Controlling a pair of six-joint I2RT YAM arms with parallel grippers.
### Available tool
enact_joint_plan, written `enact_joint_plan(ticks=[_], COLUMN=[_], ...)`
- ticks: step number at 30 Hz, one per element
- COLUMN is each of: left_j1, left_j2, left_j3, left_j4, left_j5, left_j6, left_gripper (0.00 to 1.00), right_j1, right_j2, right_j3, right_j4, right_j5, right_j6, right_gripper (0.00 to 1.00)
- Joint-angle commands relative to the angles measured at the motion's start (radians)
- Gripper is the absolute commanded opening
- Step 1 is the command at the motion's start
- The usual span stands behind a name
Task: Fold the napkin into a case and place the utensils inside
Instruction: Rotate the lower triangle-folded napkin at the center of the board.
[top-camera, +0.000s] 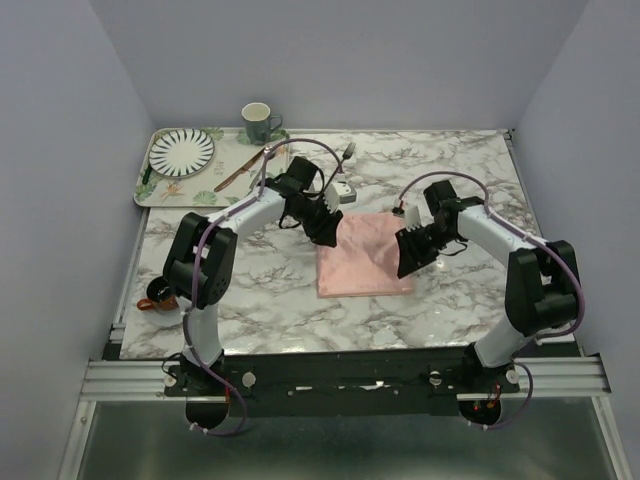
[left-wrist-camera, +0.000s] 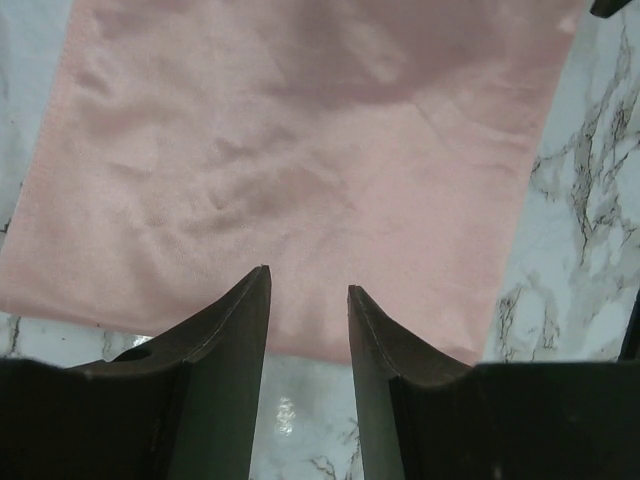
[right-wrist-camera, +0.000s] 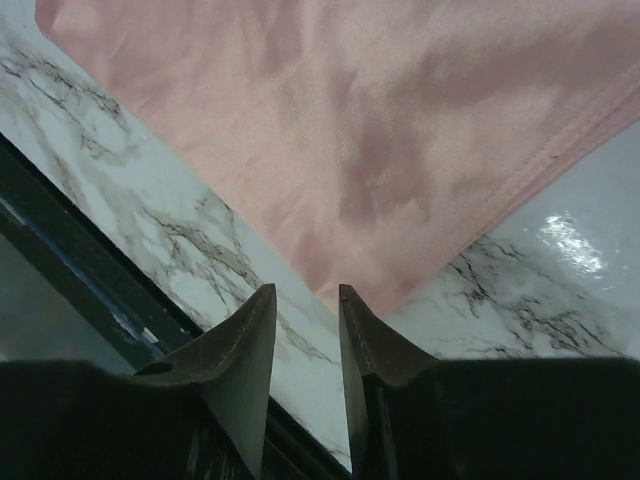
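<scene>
Left gripper (left-wrist-camera: 308, 280) and right gripper (right-wrist-camera: 306, 292) hover, fingers parted, over the napkin (top-camera: 360, 258); each should pinch its near edge squarely, then fold in step.

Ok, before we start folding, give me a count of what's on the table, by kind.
Napkin: 1
Plate: 1
Mug: 2
Tray: 1
Fork: 1
Brown-handled utensil: 1
Total: 7 that I can make out; the left arm may hide more.
</scene>
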Motion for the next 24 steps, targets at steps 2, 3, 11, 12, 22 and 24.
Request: enact_joint_plan(ticks=[2, 3, 11, 12, 22, 24], left_j1=[-0.013, -0.014, -0.056, -0.065, -0.119, -0.088], left_j2=[0.109, 0.116, 0.106, 0.097, -0.058, -0.054], left_j3=[0.082, 0.082, -0.001, -0.015, -0.038, 0.015], left_j4=[-0.106, -0.128, -0.209, -0.231, -0.295, -0.283], left_j5=[-0.085, -0.093, -0.119, -0.116, -0.058, -0.081], left_j6=[-0.138, -0.138, -0.098, -0.09, -0.161, -0.156], left_gripper=[0.46, 0.46, 0.45, 0.45, 0.5, 0.51], right_j1=[0.001, 0.001, -0.001, 0.001, -0.077, -0.102], right_j2=[0.113, 0.126, 0.222, 0.236, 0.092, 0.081], right_j3=[0.014, 0.006, 0.041, 0.055, 0.176, 0.166], right_j4=[-0.076, -0.09, -0.128, -0.143, -0.283, -0.292], right_j5=[-0.04, -0.036, 0.096, 0.104, 0.075, 0.062], right_j6=[0.072, 0.068, 0.076, 0.07, 0.01, 0.027], right_gripper=[0.38, 0.38, 0.37, 0.38, 0.65, 0.71])
